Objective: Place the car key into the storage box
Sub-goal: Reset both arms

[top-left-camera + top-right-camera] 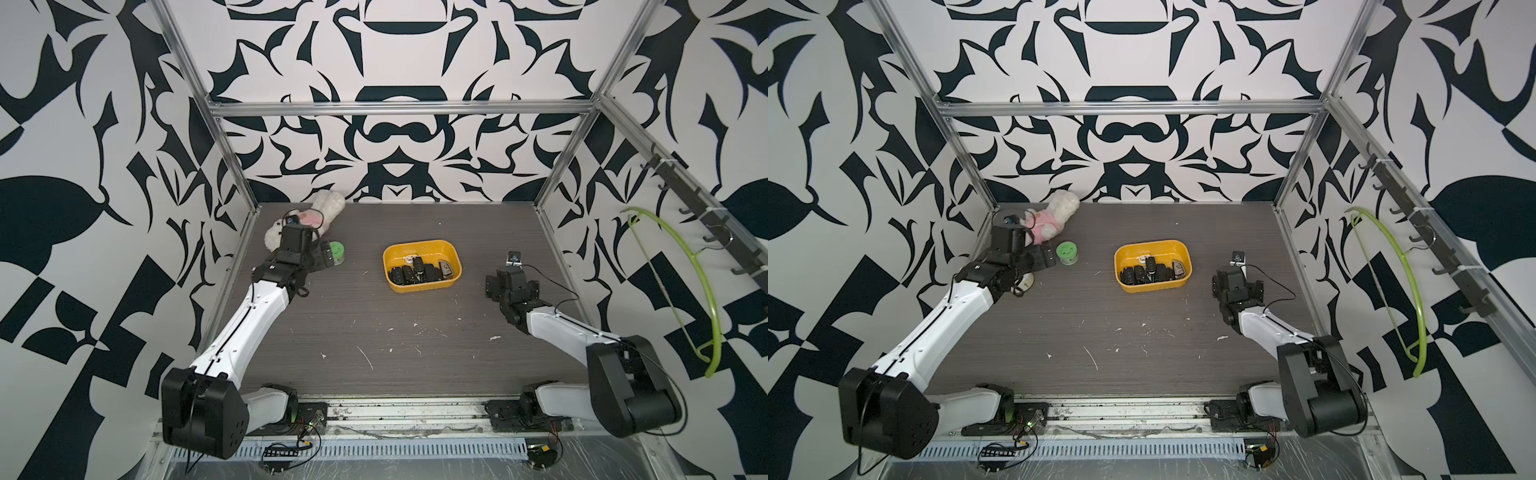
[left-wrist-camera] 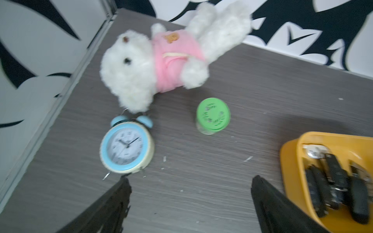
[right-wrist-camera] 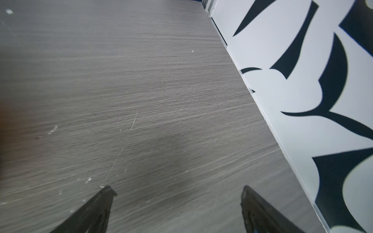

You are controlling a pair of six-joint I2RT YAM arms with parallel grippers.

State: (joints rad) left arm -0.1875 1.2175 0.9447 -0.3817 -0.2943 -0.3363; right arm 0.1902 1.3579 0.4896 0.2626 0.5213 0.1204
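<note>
Storage box (image 1: 419, 246), stocked: car keys (image 1: 417, 273) inside.
Yellow tub on grey table (image 1: 374, 332); several black keys lie on its floor, toward the near wall. Left gripper (image 2: 189, 185): left of the box, jaws spread wide, empty. Right gripper (image 3: 175, 191): right of the box over bare table, jaws spread wide, empty. Green jar (image 2: 213, 115), alarm clock (image 2: 126, 147), plush toy (image 2: 161, 58): left of the box, well apart from it.

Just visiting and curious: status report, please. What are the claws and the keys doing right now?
Left gripper open, empty. Right gripper open, empty. Car keys lying in storage box. Nothing blocking the box.
</note>
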